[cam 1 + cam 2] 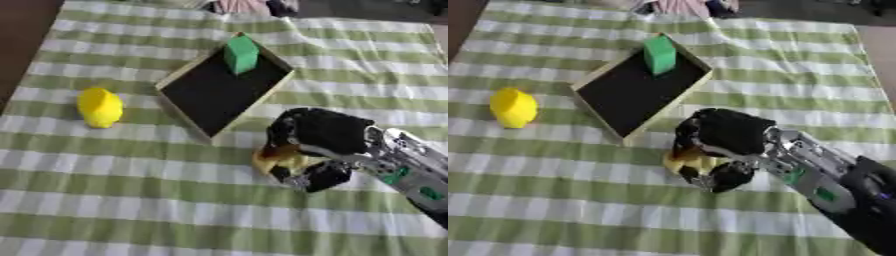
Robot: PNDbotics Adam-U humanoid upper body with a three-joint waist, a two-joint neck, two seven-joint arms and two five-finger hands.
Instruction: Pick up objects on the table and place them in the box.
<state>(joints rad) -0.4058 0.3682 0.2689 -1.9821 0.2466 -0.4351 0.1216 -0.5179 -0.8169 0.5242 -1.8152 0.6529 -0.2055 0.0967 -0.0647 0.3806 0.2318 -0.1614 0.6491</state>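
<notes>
Yellow shows under the right hand (317,137), whose fingers curl around a small object (278,161) on the cloth (131,200), just near of the box (188,120), gripping it for lifting. A green block (241,54) already sits inside; a yellow object (100,107) waits left.

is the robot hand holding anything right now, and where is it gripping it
The right robot hand is curled round a yellow object on the cloth beside the box, covering its upper right side. Whether it is lifted cannot be told.
</notes>
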